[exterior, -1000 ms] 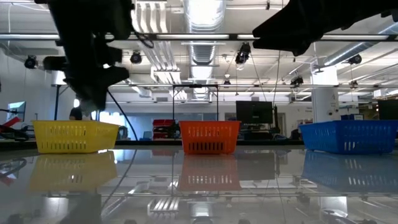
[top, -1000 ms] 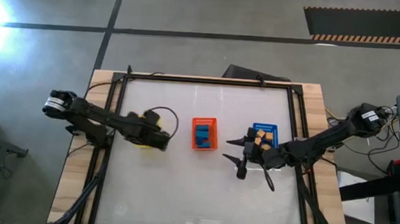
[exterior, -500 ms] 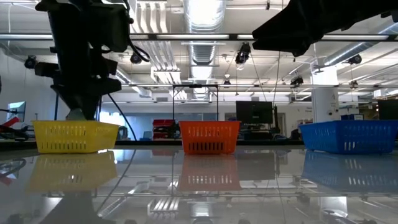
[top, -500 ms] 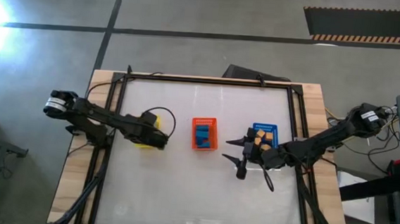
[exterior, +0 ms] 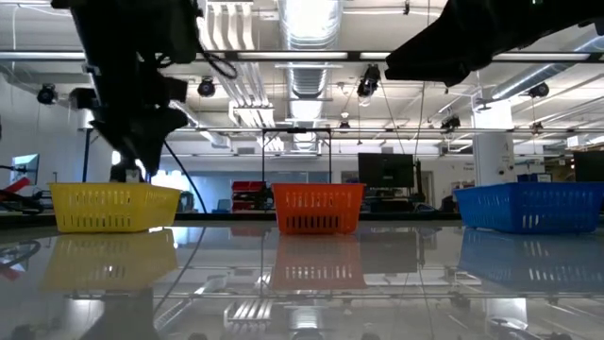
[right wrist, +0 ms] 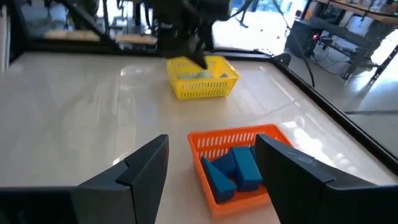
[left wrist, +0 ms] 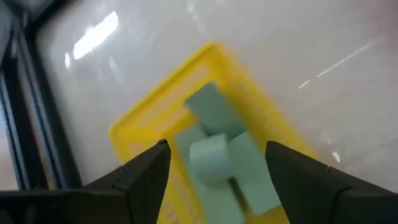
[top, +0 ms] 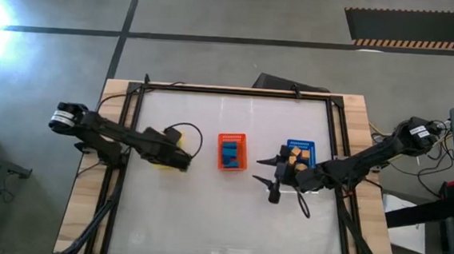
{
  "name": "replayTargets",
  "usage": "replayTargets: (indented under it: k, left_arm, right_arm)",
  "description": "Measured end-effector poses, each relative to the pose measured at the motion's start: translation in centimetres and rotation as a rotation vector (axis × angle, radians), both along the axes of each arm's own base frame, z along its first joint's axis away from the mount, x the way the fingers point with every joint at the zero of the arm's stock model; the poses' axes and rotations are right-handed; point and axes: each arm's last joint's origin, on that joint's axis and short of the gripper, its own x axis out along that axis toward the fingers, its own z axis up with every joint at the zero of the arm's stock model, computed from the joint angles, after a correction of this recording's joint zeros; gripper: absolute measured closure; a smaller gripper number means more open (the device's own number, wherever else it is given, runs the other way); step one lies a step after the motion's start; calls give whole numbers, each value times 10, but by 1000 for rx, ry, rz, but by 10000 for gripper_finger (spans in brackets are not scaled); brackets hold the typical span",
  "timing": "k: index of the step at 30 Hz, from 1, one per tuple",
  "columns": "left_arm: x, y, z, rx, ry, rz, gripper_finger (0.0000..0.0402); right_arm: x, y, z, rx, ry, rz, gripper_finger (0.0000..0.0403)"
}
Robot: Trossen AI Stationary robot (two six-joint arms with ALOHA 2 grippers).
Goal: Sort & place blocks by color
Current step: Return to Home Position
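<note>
Open tabletop fwd of basket row; left tool over yellow basket, gaps beside orange basket.

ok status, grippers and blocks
Left gripper open, empty, over yellow basket. Right gripper open, empty, beside blue basket. Teal blocks in yellow, blue blocks in orange basket, orange blocks in blue. No obstruction seen.

— How does the left arm lie?
— It stretches inward from its base at the left side, long and nearly straight. At the wrist it bends, so the left end effector points downward. Its two fingers stand apart.
— And the right arm?
— It slants in from the right side and is held higher. The right end effector faces toward the middle, its fingers spread wide and gripping nothing.
</note>
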Motion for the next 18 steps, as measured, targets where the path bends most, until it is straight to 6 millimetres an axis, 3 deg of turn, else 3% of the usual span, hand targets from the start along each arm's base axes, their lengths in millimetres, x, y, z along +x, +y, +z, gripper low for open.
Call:
replayTargets:
  k: [5,12,15,18]
  left_arm:
    - [13,-13,13,61,-95,-311,154]
    - [29,-31,31,168,-380,-903,161]
    - [23,-31,35,214,-490,-1097,184]
    - [12,-24,37,267,-564,-1145,220]
  right_arm:
    - [0,3,-1,-8,27,129,175]
    - [-1,0,5,-91,7,153,179]
    - [-2,-7,11,-123,-10,140,189]
    - [-2,-16,15,-143,-21,147,202]
